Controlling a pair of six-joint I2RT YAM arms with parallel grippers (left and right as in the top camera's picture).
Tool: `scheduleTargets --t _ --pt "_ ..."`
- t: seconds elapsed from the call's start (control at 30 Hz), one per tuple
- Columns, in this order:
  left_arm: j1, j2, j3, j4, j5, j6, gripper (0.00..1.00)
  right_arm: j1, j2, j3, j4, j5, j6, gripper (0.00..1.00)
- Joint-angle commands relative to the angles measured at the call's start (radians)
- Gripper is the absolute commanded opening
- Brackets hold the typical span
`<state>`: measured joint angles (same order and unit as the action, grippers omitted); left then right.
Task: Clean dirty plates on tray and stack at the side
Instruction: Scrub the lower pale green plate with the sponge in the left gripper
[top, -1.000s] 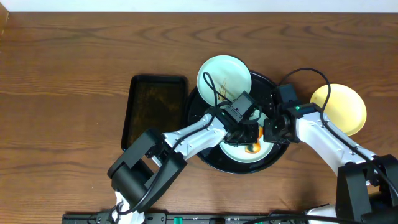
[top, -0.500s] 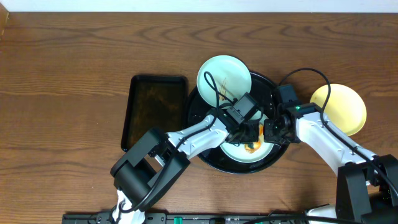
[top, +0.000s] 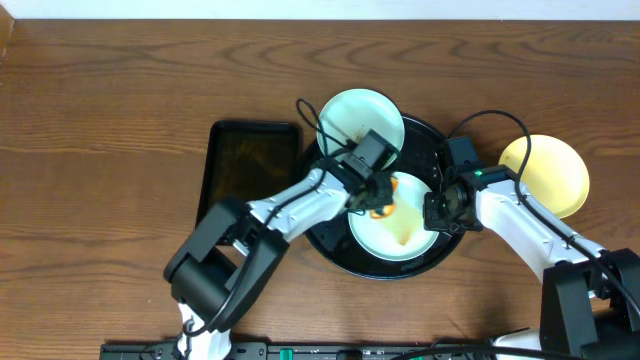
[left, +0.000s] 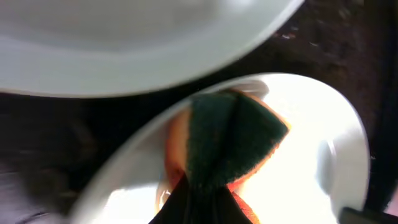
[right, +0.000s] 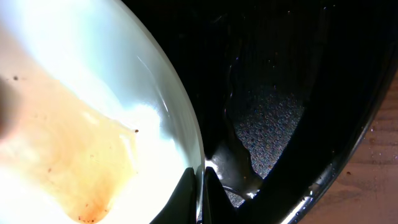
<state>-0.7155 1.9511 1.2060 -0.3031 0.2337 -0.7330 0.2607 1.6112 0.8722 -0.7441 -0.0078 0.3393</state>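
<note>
One smeared plate (top: 398, 235) sits rim-clamped inside the right end effector (top: 432, 213).

— What's the furniture?
— One table (top: 110, 90) — dark brown wood, grain running side to side.
— And beyond it?
— A pale strip (top: 300, 8) along the far edge — wall or floor, unclear.

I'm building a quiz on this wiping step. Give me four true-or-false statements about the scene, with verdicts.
1. The left gripper holds a sponge. True.
2. The yellow plate lies on the round tray. False: it sits on the table, right of that tray.
3. The right gripper pinches the rim of the smeared plate. True.
4. The rectangular tray holds a plate. False: no plate lies in it.
</note>
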Motion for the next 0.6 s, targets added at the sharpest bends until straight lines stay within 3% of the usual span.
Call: scheduleTargets --t 0.0,0.07,0.27,0.43,0.57 --pt "0.025 -0.082 -0.010 -0.030 -0.042 0.107 0.08 -0.005 0.006 -0.002 -0.022 0.019 -0.014 0.08" --pt "0.024 -0.139 -0.010 -0.066 -0.040 0.146 0.08 -0.005 0.006 -0.002 -0.016 0.019 -0.014 0.18" --pt "0.044 -0.272 -0.010 -0.201 -0.100 0.229 0.07 -0.005 0.006 -0.002 0.008 -0.007 -0.014 0.31" --pt "0.105 -0.302 -0.010 -0.337 -0.247 0.228 0.07 -0.005 0.006 -0.002 0.026 -0.066 -0.014 0.26" --pt "0.204 -0.302 -0.010 -0.398 -0.254 0.228 0.07 -0.004 0.007 -0.016 0.031 -0.072 -0.014 0.23"
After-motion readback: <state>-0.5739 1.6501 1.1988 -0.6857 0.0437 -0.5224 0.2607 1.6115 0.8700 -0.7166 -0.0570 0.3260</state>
